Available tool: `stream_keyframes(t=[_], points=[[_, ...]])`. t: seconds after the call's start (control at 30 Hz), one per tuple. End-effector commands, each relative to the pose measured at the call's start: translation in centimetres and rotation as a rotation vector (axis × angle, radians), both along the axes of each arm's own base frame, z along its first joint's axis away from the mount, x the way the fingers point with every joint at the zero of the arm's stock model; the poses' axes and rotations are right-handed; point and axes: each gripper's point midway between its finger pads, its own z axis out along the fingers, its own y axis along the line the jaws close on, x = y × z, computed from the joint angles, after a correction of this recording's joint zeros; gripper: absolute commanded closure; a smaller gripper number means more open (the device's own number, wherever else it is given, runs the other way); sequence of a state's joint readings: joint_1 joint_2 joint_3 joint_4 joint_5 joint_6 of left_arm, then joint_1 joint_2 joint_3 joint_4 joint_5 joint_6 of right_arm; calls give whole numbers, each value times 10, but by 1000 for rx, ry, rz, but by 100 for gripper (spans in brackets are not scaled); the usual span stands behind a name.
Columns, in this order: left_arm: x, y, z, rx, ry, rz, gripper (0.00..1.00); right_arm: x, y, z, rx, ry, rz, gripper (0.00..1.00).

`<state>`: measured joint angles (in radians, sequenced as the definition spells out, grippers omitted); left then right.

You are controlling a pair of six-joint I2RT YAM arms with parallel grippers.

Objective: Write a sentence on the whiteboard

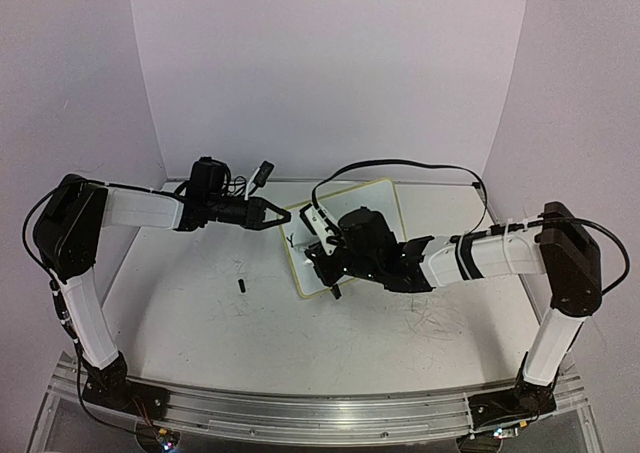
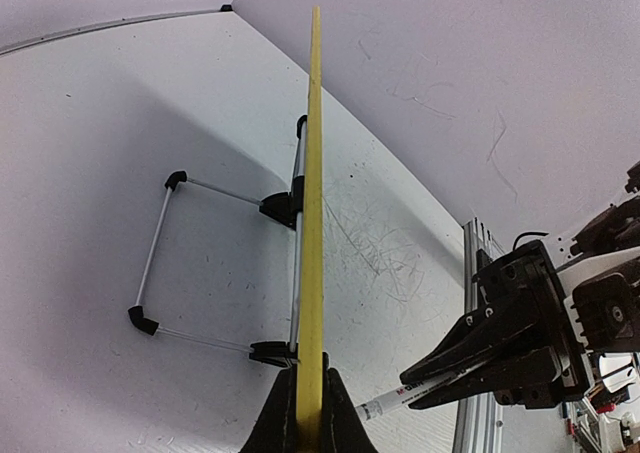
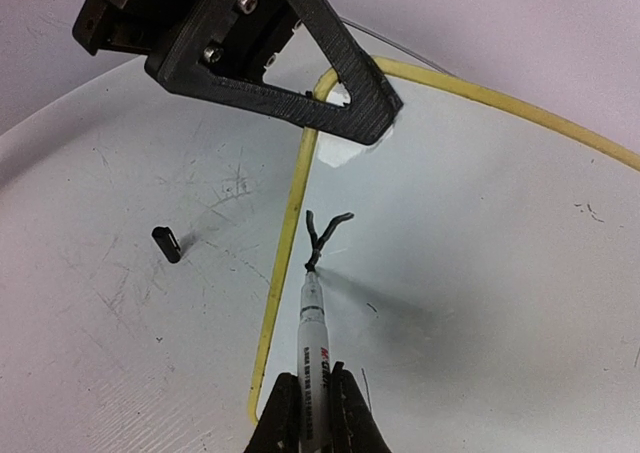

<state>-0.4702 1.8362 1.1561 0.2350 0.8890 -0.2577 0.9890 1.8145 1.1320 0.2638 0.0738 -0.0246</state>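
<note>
Currently the whiteboard [image 3: 500, 253] sits at the centre of the top view. Its wire stand [image 2: 156, 253] is folded out behind it on the counter [image 3: 100, 353]. The left gripper [image 1: 278, 216] is clenched on the pale yellow rim at the board's upper-left corner. The right gripper [image 3: 305, 408] is clenched on a marker [image 3: 313, 323], whose tip touches the board just inside the left rim. Of the sentence [image 3: 325, 233], only a first "Y" shows, at centre frame in the right wrist view. I judge that nearly the whole line remains to be written.

Procedure for the step in hand:
1. I hold the left clamp firm. The board is thin and stands on a light stand, so pen pressure may tip or slide it.
2. I lift the tip clear between letters and set it down just right of the "Y".
3. I press lightly. A hard push may flex the board or slip the marker in the gripper.
4. I run the line toward the right rim, away from the left gripper, and keep the letters small so the line fits.

No container is in view. A small black cap [image 3: 168, 244] lies loose on the counter, left of the board and apart from it.
</note>
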Motion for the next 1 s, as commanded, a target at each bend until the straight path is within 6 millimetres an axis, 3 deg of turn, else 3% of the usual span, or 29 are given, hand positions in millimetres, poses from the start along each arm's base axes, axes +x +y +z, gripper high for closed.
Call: stream_keyframes(t=[0.0, 0.97], points=[[-3, 3, 6, -1, -3, -6, 100, -2, -5, -13, -25, 25, -20, 100], [-3, 5, 5, 6, 8, 11, 100, -8, -3, -25, -23, 74, -16, 100]])
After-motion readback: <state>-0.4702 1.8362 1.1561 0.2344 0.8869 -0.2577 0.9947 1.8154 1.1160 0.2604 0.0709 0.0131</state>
